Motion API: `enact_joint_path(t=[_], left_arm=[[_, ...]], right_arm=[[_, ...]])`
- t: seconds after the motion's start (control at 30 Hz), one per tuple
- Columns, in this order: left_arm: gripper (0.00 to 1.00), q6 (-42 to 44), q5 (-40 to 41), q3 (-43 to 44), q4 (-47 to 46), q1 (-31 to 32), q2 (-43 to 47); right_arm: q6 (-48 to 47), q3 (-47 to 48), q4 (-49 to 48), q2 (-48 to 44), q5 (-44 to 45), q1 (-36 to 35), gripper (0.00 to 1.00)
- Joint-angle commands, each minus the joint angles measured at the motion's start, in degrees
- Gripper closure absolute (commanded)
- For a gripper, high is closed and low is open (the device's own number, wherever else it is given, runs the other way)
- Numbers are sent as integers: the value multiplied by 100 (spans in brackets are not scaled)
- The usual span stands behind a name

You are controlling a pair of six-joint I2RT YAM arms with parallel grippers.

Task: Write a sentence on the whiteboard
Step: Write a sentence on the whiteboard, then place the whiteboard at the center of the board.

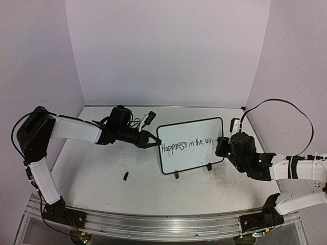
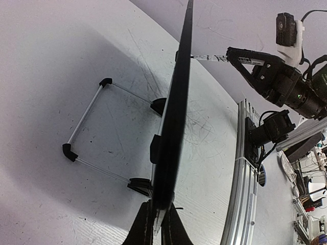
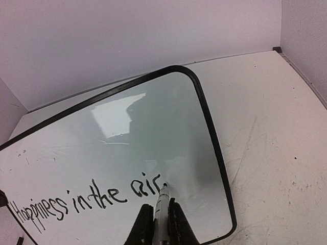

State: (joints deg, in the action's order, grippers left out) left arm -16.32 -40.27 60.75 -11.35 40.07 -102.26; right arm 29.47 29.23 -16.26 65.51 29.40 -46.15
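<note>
Whiteboard (image 1: 190, 130): upright on desk (image 1: 102, 173), long axis left-right, face toward arm bases.
Sentence (image 1: 185, 144): reads left to right.
Left jaws: clamped on Whiteboard's left edge.
Right jaws: gripping marker (image 3: 162, 204), tip touching Whiteboard after "air".

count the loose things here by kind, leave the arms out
whiteboard: 1
marker: 1
small black piece on the table: 1
total: 3
</note>
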Motion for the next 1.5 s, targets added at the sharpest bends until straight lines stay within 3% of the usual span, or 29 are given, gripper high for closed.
enact_joint_path(t=[0.0, 0.43, 0.7, 0.9, 1.2, 1.33, 1.47], left_arm=[[100, 48, -122, 132, 318, 125, 156], [100, 50, -130, 127, 318, 127, 154], [94, 43, -45, 167, 327, 123, 162], [71, 120, 134, 151, 398, 127, 359], [36, 544, 1061, 596, 1455, 123, 994], [30, 195, 1632, 398, 1836, 115, 1492], [27, -850, 2474, -564, 1923, 104, 2474]], right_arm=[[3, 20, -184, 113, 155, 55, 100], [-121, 54, -523, 385, 138, 159, 100], [230, 562, 1784, -939, -160, 159, 100], [-103, 980, 2754, -1588, -200, 159, 100], [-459, 1472, 3126, -1874, -463, 159, 100], [-406, 1351, 2970, -1988, -622, 156, 100], [-339, 1082, 2639, -1990, -874, 156, 100]])
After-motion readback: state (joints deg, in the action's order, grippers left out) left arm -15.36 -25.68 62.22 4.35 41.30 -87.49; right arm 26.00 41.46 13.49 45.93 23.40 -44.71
